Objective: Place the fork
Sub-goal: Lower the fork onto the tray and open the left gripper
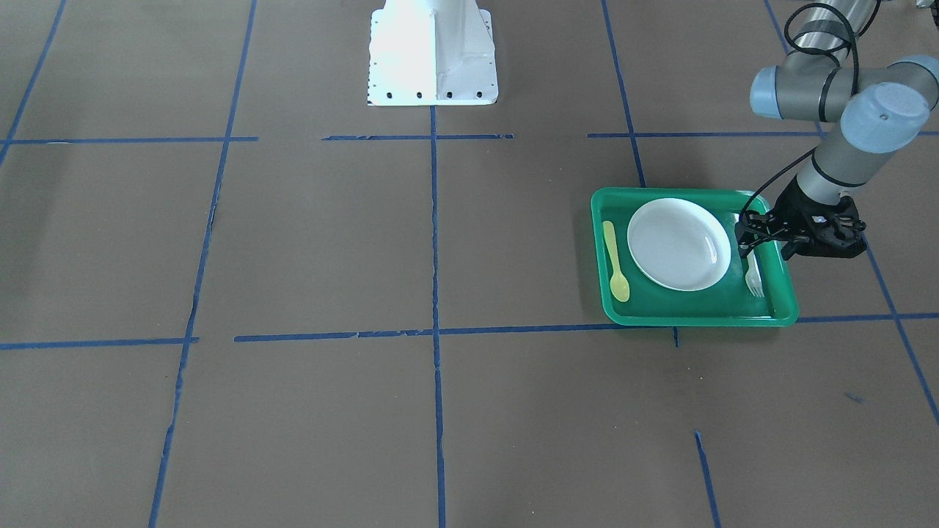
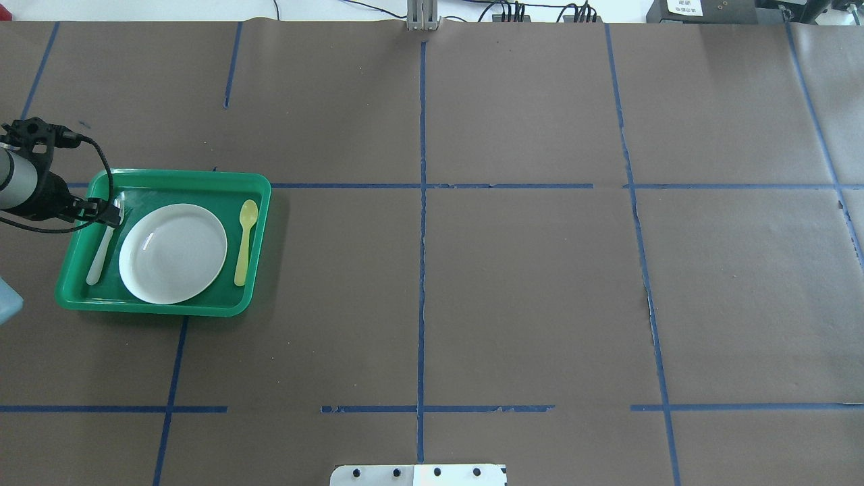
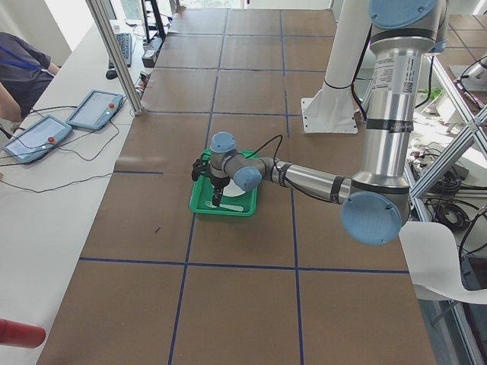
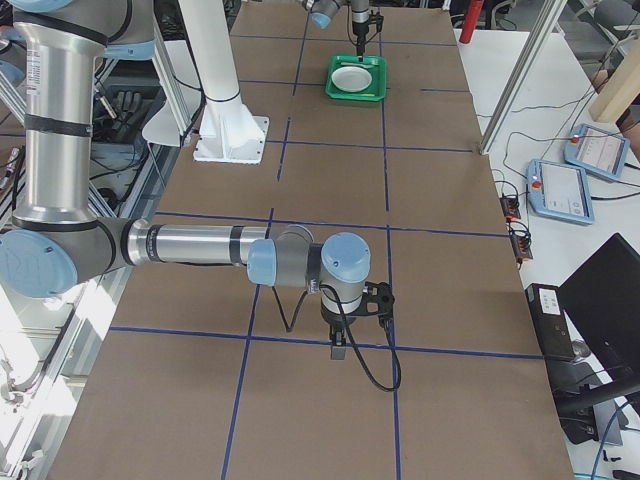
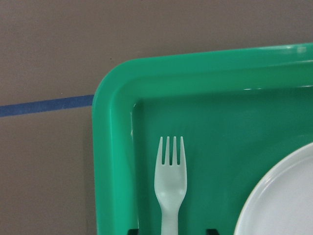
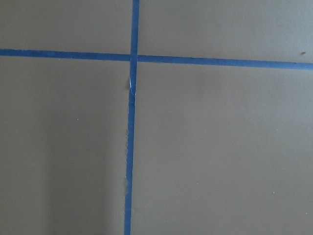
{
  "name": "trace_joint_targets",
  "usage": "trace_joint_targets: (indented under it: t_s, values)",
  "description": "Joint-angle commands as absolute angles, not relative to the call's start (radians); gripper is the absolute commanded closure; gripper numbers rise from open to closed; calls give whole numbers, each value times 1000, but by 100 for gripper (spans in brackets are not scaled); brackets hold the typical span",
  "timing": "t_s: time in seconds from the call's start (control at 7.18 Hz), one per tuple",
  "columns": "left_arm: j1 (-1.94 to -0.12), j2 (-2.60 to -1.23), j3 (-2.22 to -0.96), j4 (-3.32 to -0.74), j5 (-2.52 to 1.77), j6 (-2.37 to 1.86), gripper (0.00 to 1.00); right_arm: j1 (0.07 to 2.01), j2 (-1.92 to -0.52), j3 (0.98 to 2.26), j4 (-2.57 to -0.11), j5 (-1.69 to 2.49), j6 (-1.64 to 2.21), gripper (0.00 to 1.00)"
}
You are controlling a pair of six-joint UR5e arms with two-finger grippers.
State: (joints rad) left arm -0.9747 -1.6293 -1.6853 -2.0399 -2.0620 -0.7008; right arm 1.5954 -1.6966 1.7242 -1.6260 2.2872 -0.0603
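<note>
The pale plastic fork (image 5: 170,181) lies flat in the green tray (image 1: 697,320), in the strip between the white plate (image 1: 678,243) and the tray's wall on the robot's left. It also shows in the front view (image 1: 755,277) and the overhead view (image 2: 101,250). My left gripper (image 1: 747,248) hovers low over the fork's handle. In the left wrist view its two fingertips (image 5: 133,230) stand apart on either side of the handle, open. My right gripper (image 4: 338,350) hangs over bare table far from the tray. I cannot tell whether it is open or shut.
A yellow spoon (image 2: 245,241) lies in the tray on the plate's other side. The white robot base (image 1: 433,51) stands at the table's middle edge. Blue tape lines cross the brown table cover. Operator pendants (image 3: 95,109) lie on the side bench.
</note>
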Motion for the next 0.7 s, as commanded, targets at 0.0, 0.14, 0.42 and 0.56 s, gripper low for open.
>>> trace_joint_targets:
  t_s: [0.0, 0.14, 0.42, 0.56]
  values:
    - [-1117, -1638, -1724, -2028, -2065, -497, 0, 1595, -1697, 1724, -1626, 2287, -61, 0]
    - [-1202, -1641, -1724, -1988, -2148, -403, 0, 1595, -1697, 1724, -1626, 2287, -61, 0]
    - [-1349, -1649, -1715, -1754, -2268, -92, 0, 1595, -1697, 1724, -1626, 2287, -61, 0]
    - [-1420, -1649, -1724, -1633, -2288, -10, 0, 1595, -1697, 1724, -1626, 2287, -60, 0]
